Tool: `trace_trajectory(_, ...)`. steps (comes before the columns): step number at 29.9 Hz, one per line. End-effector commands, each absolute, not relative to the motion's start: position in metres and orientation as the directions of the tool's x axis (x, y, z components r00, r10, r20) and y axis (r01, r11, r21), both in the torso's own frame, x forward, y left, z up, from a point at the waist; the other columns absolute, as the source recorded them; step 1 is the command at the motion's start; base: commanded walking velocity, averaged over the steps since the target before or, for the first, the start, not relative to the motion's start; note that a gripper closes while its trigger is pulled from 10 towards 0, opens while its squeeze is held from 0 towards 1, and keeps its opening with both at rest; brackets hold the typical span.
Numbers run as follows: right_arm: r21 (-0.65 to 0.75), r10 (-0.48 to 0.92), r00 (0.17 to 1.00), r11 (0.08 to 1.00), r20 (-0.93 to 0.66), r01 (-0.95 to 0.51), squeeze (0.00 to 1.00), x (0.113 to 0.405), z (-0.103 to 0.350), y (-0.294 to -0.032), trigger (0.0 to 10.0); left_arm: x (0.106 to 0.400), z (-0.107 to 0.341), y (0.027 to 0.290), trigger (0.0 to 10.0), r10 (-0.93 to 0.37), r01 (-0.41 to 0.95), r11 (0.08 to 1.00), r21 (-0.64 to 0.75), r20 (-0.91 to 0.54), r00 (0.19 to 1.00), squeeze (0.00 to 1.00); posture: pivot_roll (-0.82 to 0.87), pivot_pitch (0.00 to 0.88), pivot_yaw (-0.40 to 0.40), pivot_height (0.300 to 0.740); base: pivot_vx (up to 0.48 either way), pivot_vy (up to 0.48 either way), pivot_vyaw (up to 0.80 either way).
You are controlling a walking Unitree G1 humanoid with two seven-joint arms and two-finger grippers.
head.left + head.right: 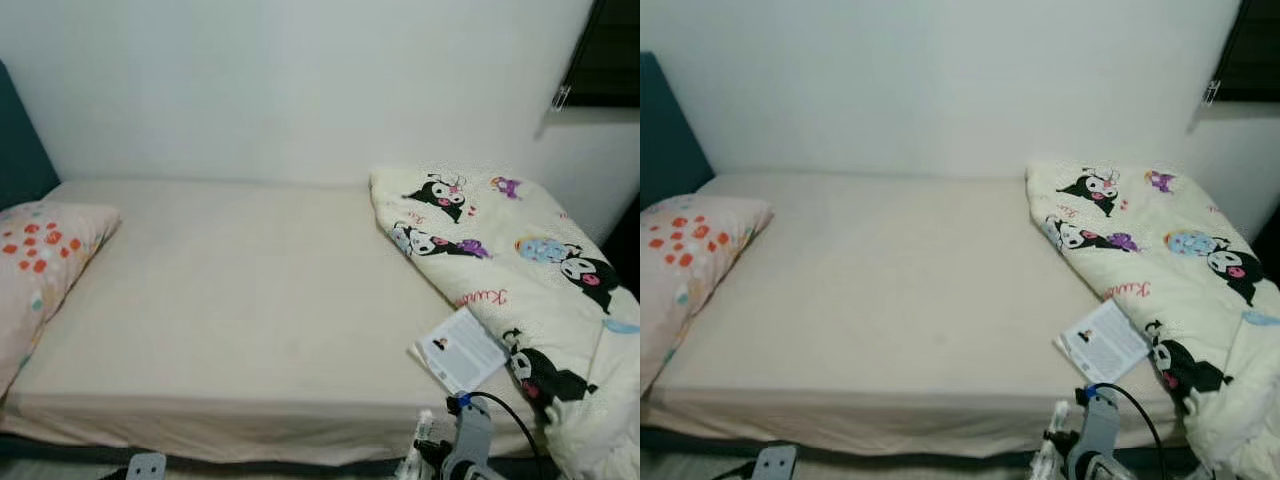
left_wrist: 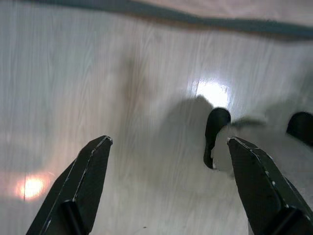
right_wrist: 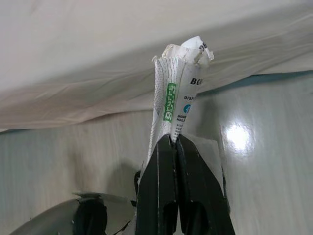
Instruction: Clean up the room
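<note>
1. A bed [image 1: 230, 300] with a bare cream sheet stands along a white wall [image 1: 300, 80], seen from its long side.
2. A pillow [image 1: 40, 260] with orange and red dots lies at the left end of the bed, next to a dark teal headboard [image 1: 20, 140].
3. A cream quilt [image 1: 510, 270] printed with black cartoon figures is bunched over the right end of the bed and hangs over the near edge.
4. A white booklet [image 1: 462, 348] lies on the sheet near the front edge, touching the quilt's left side.
5. A dark window frame [image 1: 605, 50] shows in the upper right corner above the quilt.
6. The right gripper [image 3: 175, 147] sits low in front of the bed, below the booklet in the eye views. Its two black fingers are pressed together on a crumpled wrapper [image 3: 178, 93], white with green and dark print, which sticks up from between the tips.
7. In the right wrist view the sheet's hanging edge and the dark bed base run behind the wrapper, with glossy pale floor beneath.
8. The right arm [image 1: 465, 445], silver with a black cable looped over it, rises at the bottom edge of the eye views.
9. The left gripper [image 2: 168, 147] hangs over the pale wood floor [image 2: 98, 73], its fingers spread wide with nothing between them.
10. Beyond the left gripper's fingers a dark foot-like shape [image 2: 215, 132] stands on the floor; it is too blurred to identify.
11. A small part of the left arm [image 1: 145, 467] shows at the bottom left of the eye views.
</note>
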State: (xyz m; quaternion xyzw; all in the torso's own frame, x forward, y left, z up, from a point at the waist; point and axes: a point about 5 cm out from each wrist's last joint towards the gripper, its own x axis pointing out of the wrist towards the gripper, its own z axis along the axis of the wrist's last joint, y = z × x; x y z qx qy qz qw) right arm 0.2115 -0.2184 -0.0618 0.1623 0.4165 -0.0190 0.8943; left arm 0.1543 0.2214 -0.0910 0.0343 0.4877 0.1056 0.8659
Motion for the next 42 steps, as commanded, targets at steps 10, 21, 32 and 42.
trace_trajectory(10,0.191,0.077,0.535,0.968,-0.841,0.161,0.0,0.174,-0.084,-0.214,10.0,0.157,-0.093,0.208,10.0,0.189,-0.132,0.981,0.141,-0.847,0.497,0.0,-0.03,0.0,-0.057,0.74,0.0,0.0,0.0)
trace_trajectory(21,0.135,0.068,0.532,0.987,-0.844,0.088,0.0,0.172,-0.083,-0.22,10.0,0.152,-0.095,0.208,10.0,0.173,-0.121,0.984,0.13,-0.857,0.486,0.0,-0.03,0.0,-0.059,0.74,0.0,0.0,0.7)
trace_trajectory(32,0.098,0.067,0.576,0.995,-0.815,0.023,0.0,0.188,-0.076,-0.217,10.0,0.149,-0.097,0.204,10.0,0.145,-0.079,0.989,0.123,-0.865,0.479,0.0,-0.03,0.0,-0.053,0.74,0.0,0.0,0.78)
trace_trajectory(42,0.077,0.076,0.618,0.997,-0.783,-0.025,0.0,0.213,-0.064,-0.211,10.0,0.144,-0.098,0.207,10.0,0.132,-0.038,0.991,0.13,-0.876,0.464,0.0,-0.02,0.0,-0.055,0.74,0.0,-0.048,0.77)
